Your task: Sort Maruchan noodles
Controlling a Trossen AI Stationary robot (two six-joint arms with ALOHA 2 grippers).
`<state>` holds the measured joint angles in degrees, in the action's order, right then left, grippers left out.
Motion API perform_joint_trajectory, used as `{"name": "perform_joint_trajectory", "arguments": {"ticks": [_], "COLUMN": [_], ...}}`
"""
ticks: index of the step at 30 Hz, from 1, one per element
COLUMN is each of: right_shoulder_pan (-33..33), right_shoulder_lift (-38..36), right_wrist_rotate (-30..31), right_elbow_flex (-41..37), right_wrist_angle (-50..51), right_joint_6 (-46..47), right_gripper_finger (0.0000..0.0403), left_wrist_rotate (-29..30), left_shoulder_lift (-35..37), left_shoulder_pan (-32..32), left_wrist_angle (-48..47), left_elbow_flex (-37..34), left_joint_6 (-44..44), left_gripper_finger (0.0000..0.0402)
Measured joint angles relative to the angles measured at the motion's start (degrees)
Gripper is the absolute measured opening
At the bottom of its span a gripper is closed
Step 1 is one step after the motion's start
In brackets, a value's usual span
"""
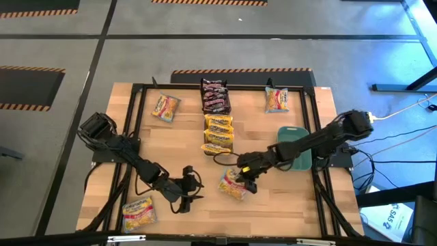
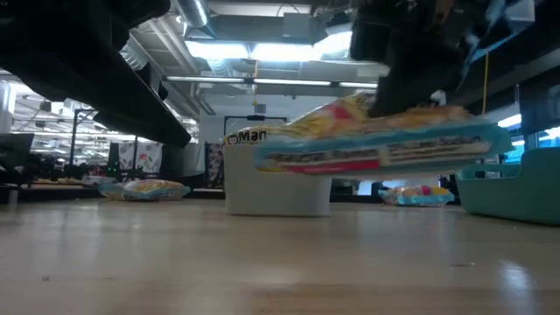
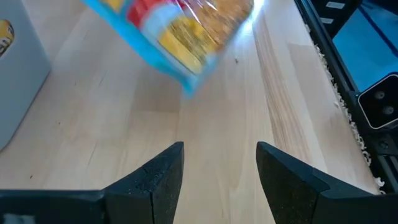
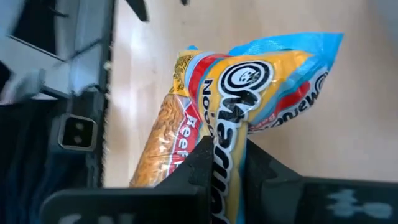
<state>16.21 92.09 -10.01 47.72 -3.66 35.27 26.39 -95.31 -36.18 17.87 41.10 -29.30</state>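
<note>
A noodle packet (image 4: 249, 99) hangs clamped between the right fingers (image 4: 227, 163), left fingers (image 3: 217, 177) spread empty, loose packets (image 1: 140, 212) awaiting sorting.

Two arms, dark, jointed, slender links with bulkier housings at the joints. Left gripper (image 3: 221, 180): two black wedge-shaped fingers (image 3: 160, 180), matte, bevelled inner faces. Right gripper (image 4: 225, 168): black angular fingers of like form. Black cable loops beside the left gripper (image 1: 184, 191).

Packet (image 3: 180, 31) blurred, cut off above
</note>
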Motion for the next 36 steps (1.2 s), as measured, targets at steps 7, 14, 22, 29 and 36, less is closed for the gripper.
{"name": "perform_joint_trajectory", "arguments": {"ticks": [7,14,22,29,36], "right_shoulder_pan": [0.0,-0.07,-0.13,-0.11,-0.11], "right_shoulder_lift": [-12.74,-26.83,-38.17,-41.77,-42.62], "right_wrist_rotate": [6.11,14.21,22.74,26.81,30.1], "right_elbow_flex": [0.0,0.0,0.02,0.0,0.02], "right_wrist_angle": [17.08,38.29,53.95,62.27,68.92], "right_joint_6": [-2.81,-5.75,-5.9,-7.25,-7.24], "right_gripper_finger": [0.003,0.003,0.003,0.003,0.003], "left_wrist_rotate": [-0.1,-0.15,-0.3,-0.39,-0.37], "left_shoulder_lift": [0.0,0.0,0.0,0.0,-0.02], "left_shoulder_pan": [0.0,0.0,0.7,0.63,1.07], "left_wrist_angle": [-0.65,-1.02,-1.14,-1.24,-1.4], "left_elbow_flex": [0.0,0.0,0.0,0.0,0.0], "left_joint_6": [-0.17,-0.19,-0.15,-0.11,-0.09], "left_gripper_finger": [0.0195,0.0195,0.0195,0.0195,0.0195]}}
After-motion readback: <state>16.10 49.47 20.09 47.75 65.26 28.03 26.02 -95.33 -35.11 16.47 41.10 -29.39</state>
